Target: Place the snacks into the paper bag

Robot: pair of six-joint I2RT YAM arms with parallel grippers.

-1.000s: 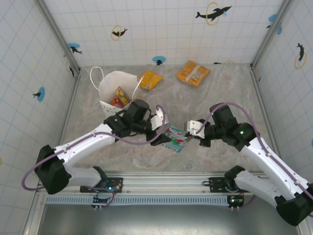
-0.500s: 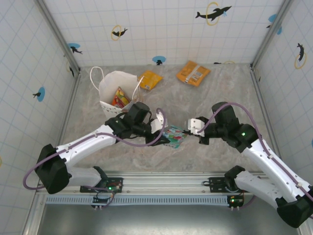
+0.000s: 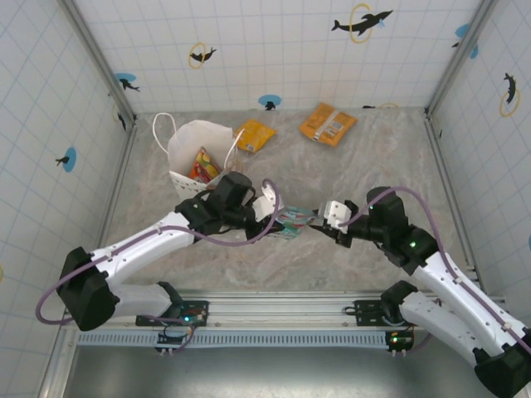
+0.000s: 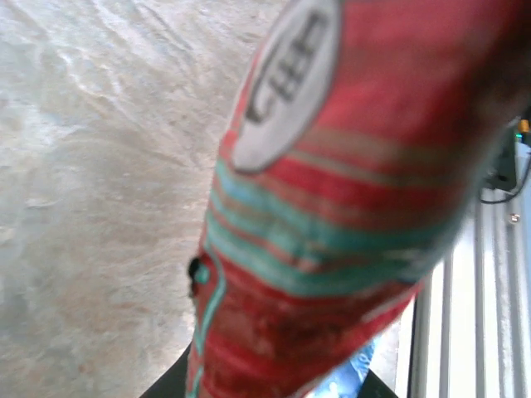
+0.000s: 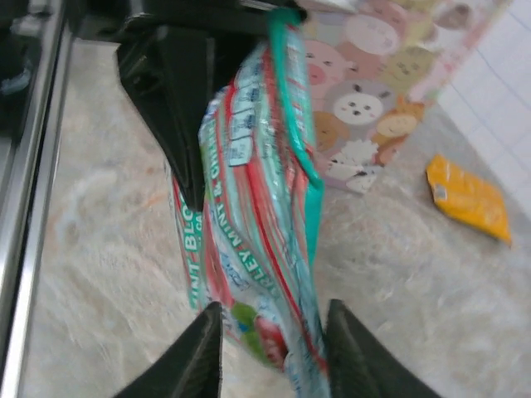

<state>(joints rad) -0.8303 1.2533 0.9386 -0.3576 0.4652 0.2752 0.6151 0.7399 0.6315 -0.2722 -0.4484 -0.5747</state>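
Top external view: the white paper carrier bag [image 3: 184, 143] stands open-mouthed, ready to receive snacks. Nearer the arm bases and right of the bag, the left gripper [image 3: 276, 222] clamps the teal-and-red striped foil packet [image 3: 292, 222] in mid-air, flat and crinkled, probably for carrying over. The right gripper [image 3: 323, 219] stands parted around the packet's far end, apparently handing it off. An orange-yellow foil packet [image 3: 255, 135] lies just right of the bag.

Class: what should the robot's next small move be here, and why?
Probably draw the right pincer back: its fingers stand apart around the teal-and-red striped foil packet, which the left pincer clamps, ready to carry to the white paper bag.
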